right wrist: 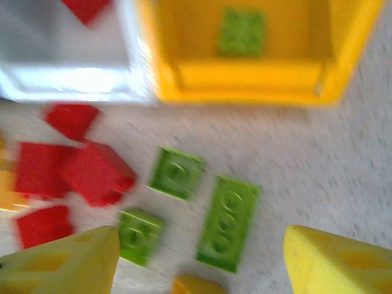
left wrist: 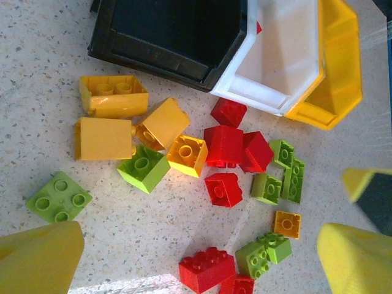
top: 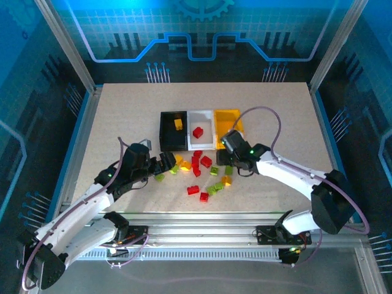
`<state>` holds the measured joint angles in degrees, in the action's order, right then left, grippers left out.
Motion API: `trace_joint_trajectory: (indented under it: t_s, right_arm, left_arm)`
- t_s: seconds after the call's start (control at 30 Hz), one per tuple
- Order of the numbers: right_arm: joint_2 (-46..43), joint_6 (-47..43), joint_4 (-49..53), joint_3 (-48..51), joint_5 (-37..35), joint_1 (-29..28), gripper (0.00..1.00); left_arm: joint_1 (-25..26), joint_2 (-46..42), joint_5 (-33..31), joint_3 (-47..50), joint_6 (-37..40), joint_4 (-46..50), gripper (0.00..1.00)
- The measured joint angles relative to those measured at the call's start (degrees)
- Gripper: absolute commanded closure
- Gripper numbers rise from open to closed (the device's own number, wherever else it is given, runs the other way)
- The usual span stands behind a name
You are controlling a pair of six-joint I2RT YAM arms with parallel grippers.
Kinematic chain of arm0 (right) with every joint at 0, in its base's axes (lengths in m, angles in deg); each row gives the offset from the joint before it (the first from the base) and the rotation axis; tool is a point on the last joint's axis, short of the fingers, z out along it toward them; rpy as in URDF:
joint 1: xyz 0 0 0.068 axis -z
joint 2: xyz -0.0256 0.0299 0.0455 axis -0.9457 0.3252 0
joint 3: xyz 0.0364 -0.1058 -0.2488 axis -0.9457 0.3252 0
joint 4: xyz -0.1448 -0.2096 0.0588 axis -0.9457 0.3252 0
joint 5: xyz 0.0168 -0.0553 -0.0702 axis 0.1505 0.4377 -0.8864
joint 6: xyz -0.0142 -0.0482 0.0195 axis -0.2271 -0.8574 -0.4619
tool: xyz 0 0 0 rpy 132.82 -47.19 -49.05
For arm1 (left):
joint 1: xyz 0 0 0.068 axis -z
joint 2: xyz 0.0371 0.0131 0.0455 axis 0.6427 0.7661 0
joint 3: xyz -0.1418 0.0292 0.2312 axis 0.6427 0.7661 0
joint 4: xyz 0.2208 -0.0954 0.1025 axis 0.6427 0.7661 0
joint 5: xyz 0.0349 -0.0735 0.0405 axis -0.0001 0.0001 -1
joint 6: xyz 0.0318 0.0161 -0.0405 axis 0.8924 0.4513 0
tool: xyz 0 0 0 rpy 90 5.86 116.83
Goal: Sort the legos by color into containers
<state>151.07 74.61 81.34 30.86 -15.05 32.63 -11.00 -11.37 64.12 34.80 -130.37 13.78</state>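
Three open bins stand in a row mid-desk (top: 122, 116): the black bin (top: 163, 131) on the left, the white bin (top: 202, 146) in the middle, the yellow bin (top: 226, 114) on the right. Each holds one brick: a yellow brick (top: 178, 124) in the black, a red brick (top: 197, 132) in the white, a green brick (right wrist: 242, 30) in the yellow. About eighteen loose bricks (left wrist: 223, 145) lie on the desk just near of the bins; the left wrist view shows five yellow, six red and seven green. The left gripper (left wrist: 199, 245) hangs over this pile, spread wide and empty. The right gripper (right wrist: 202, 245) hovers by the yellow bin's near wall above three green ones, released, grasping nothing.
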Motion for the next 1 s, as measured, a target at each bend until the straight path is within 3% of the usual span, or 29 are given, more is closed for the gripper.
trace_joint_trajectory:
  t_s: [0.47,0.83,1.0]
  right_arm:
    - [12.20,2.03,-2.49,0.74,1.46,1.84,0.34]
    - [16.48,2.14,-1.95,-1.40,0.94,3.23,0.65]
    - [13.60,0.79,-2.01,0.20,0.76,4.81,0.72]
  left_arm:
    - [0.00,0.90,0.02,0.85,-0.39,-0.31,0.01]
    - [0.00,0.90,0.02,0.85,-0.39,-0.35,0.01]
    - [0.00,0.90,0.02,0.85,-0.37,-0.35,0.01]
